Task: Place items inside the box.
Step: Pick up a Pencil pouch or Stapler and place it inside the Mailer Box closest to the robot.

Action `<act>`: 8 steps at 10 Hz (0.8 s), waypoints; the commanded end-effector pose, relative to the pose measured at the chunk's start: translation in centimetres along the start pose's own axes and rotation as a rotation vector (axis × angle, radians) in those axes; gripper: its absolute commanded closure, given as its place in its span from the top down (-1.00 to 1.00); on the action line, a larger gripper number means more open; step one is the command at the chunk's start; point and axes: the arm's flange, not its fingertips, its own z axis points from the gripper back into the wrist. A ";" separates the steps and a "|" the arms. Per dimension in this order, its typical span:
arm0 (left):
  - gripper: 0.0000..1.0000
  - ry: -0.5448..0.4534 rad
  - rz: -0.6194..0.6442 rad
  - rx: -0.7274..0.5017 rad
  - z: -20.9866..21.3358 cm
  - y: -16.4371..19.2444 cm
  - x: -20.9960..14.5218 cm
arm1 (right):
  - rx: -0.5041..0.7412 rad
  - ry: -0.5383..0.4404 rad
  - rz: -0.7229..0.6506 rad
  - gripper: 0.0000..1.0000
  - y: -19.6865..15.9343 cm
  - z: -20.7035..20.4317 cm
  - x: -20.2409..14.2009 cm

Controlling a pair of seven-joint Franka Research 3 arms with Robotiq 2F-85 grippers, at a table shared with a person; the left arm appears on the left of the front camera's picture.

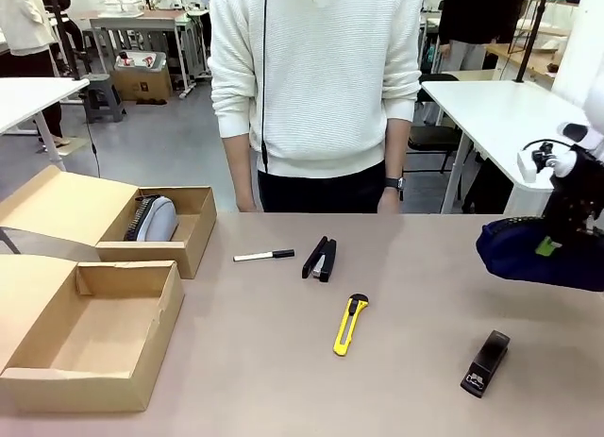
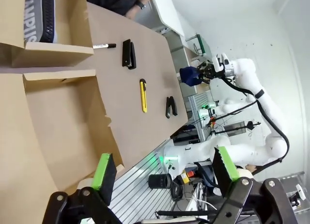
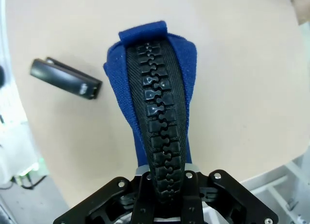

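A: Where is the navy pouch point(image 1: 528, 253)?

B: Up off the tabletop point(image 1: 415, 295) at its right end. The right pincer point(image 1: 552, 237) is clenched on it. In the right wrist view the black zip runs straight up from between the fingers, and the blue cloth hangs clear over the brown surface.

A: And the grey pouch point(image 1: 156, 218)?

B: It lies in the far box point(image 1: 193, 248) at the left, against the left side.

A: The other box?

B: The near box point(image 1: 94, 380) sits just in front of the far one, flaps open, by the tabletop's near edge.

A: What lies loose?

B: The black marker pen point(image 1: 264, 256) is near the middle, and just right of it is the middle stapler point(image 1: 320, 259). The yellow utility knife point(image 1: 350, 325) is nearer the robot, standing at a slant. The near stapler point(image 1: 485, 362) lies well to the right, below the lifted pouch.

A: The left pincer point(image 2: 163, 166)?

B: Released. Its green-padded fingers point(image 2: 104, 168) stand wide apart with nothing between them, over cardboard at the box side.

A: Anyone at the far side?

B: A person point(image 1: 316, 78) in a white sweater stands at the far edge, arms down, with a watch on one wrist.
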 end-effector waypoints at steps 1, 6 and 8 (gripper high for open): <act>1.00 -0.023 -0.002 -0.016 0.0 -0.1 0.1 | 0.007 -0.013 -0.086 -1.00 5.3 3.8 0.5; 1.00 -0.023 -0.002 -0.016 0.0 -0.1 0.1 | -0.056 -0.063 -0.094 -1.00 11.7 7.3 0.7; 1.00 -0.023 -0.002 -0.016 0.0 -0.1 0.1 | -0.056 -0.063 -0.094 -1.00 11.7 7.3 0.7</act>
